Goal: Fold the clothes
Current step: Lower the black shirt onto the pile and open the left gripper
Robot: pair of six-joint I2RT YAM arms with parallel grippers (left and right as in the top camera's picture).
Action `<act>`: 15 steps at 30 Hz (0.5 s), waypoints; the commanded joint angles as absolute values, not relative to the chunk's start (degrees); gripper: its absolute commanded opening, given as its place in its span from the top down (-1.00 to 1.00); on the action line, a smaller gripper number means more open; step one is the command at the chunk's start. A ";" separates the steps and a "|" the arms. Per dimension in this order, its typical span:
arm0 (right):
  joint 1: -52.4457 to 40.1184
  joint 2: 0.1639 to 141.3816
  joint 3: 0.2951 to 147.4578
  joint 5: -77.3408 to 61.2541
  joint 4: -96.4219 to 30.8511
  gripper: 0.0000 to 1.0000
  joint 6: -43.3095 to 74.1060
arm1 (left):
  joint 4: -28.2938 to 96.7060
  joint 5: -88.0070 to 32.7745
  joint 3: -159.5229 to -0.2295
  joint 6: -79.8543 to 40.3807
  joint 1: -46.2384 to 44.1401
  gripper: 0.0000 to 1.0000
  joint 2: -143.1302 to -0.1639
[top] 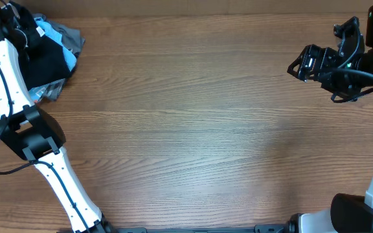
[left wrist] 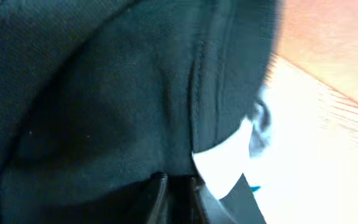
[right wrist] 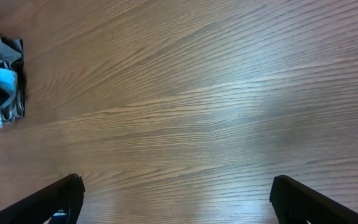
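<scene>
- Clothes pile (top: 56, 52): black, blue and grey garments, heaped at the counter's (top: 193, 129) far left corner.
- My left pincer (top: 19, 33): against the black garment (left wrist: 92, 106); nearly closed.
- My right pincer (right wrist: 176, 205): wide, holding nothing, well apart from the pile.

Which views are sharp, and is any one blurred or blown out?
Overhead: sharp and evenly lit, clothes pile clear. Left wrist: blurred, black garment fills most of the frame, table overexposed at right. Right wrist: sharp wood grain, soft bright sheen mid-frame.

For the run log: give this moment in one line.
left claw: at clothes pile, grip unclear | right claw: open, over table | fold: not started
</scene>
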State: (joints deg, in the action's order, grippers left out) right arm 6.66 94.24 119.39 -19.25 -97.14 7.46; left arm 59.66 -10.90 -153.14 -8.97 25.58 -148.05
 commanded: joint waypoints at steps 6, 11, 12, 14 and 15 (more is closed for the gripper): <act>6.33 93.62 119.24 -19.07 -97.06 -1.00 7.42 | 61.10 -13.96 -154.67 -10.37 28.60 0.69 -130.82; 6.33 93.62 119.24 -19.07 -97.06 -1.00 7.20 | 62.28 -13.37 -154.54 -10.35 31.57 0.92 -129.38; 6.33 93.62 119.24 -19.07 -97.06 -1.00 7.20 | 62.17 -13.04 -154.19 -10.33 31.97 0.92 -129.71; 6.33 93.62 119.24 -18.96 -97.06 -1.00 7.20 | 61.28 -12.51 -153.42 -10.31 32.47 0.92 -130.63; 6.33 93.62 119.24 -18.85 -97.06 -1.00 7.20 | 60.88 -12.36 -153.16 -10.28 32.60 0.92 -131.15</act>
State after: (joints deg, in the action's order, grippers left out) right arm 6.66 94.24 119.39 -19.22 -97.14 7.49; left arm 61.01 -13.17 -154.85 -10.35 32.21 -127.72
